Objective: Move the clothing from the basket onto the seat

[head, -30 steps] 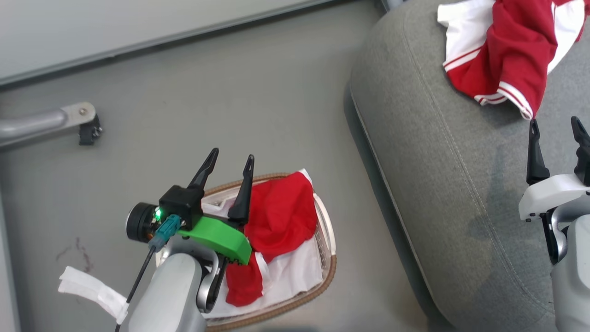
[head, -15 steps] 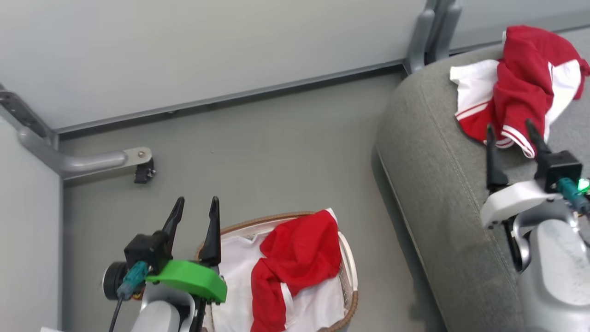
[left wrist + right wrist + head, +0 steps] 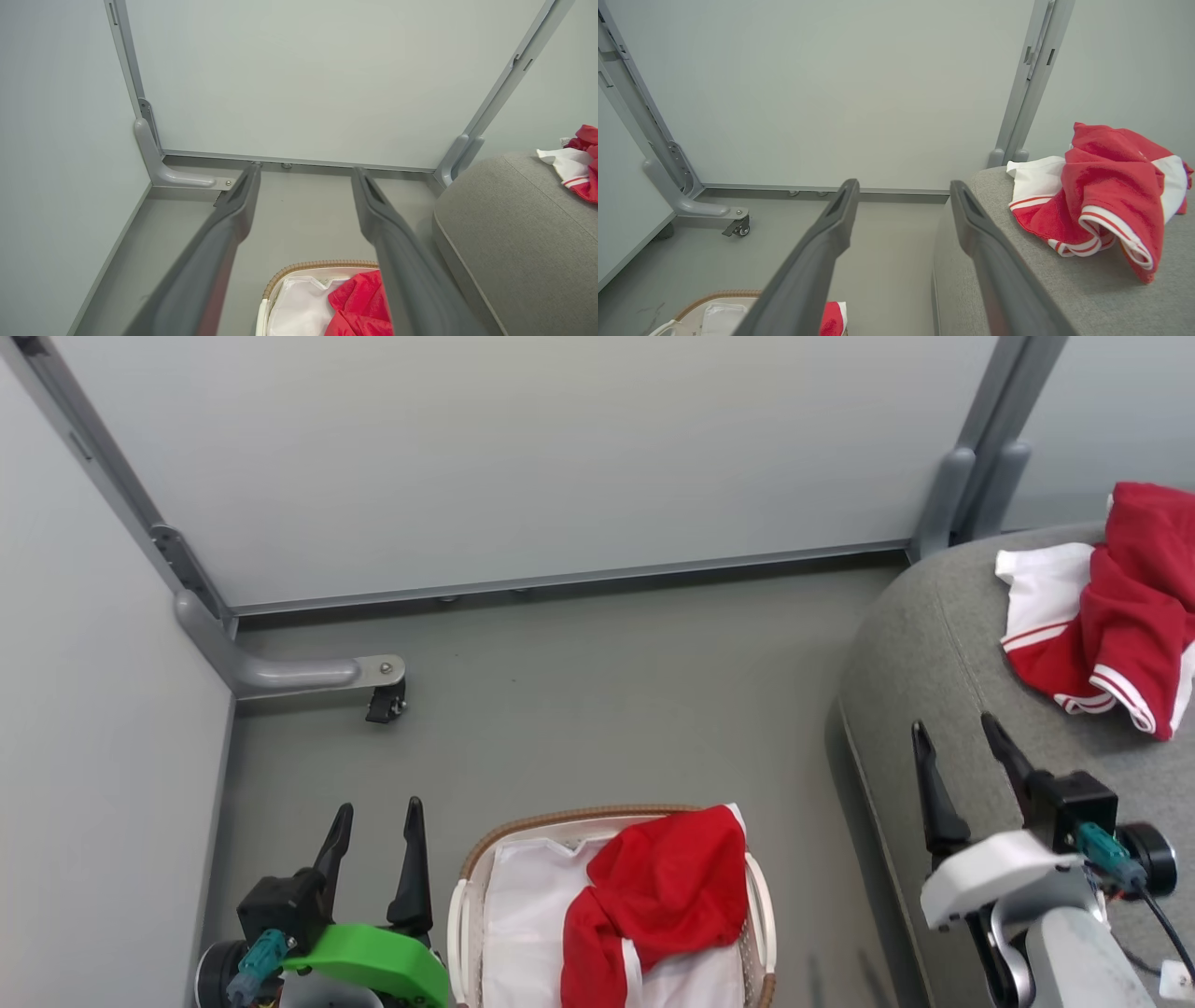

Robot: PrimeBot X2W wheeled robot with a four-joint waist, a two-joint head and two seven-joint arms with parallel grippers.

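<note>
Clothing: two bright-red garments with white panels. The first garment (image 3: pixel 667 887) lies crumpled in the basket (image 3: pixel 560 818), covering the right half of the white liner (image 3: pixel 527 924), with its upper corner reaching the rim on the side toward the seat (image 3: pixel 924 653). The second garment (image 3: pixel 1134 607) lies bunched on top of the seat near its far edge, with white stripe trim showing along a folded hem. It is well apart from the basket.

Basket: oval, white, with a brown woven rim. It stands on the grey floor (image 3: pixel 607 691) near the rounded end of the seat, with a strip of floor between them.

Left gripper (image 3: pixel 379 805): hovers just beside the basket's left side, above the floor, fingers spread wide with nothing between them. In the left wrist view the basket and the first garment show low between the two fingers.

Right gripper (image 3: pixel 953 721): hangs over the near part of the seat, fingers likewise spread and empty. The second garment lies beyond and to the right of its fingertips, not touching them.

Surroundings: pale partition panels (image 3: pixel 560 457) on grey metal posts enclose the floor. A bracket foot with a small black caster (image 3: pixel 385 705) stands at the left corner.
</note>
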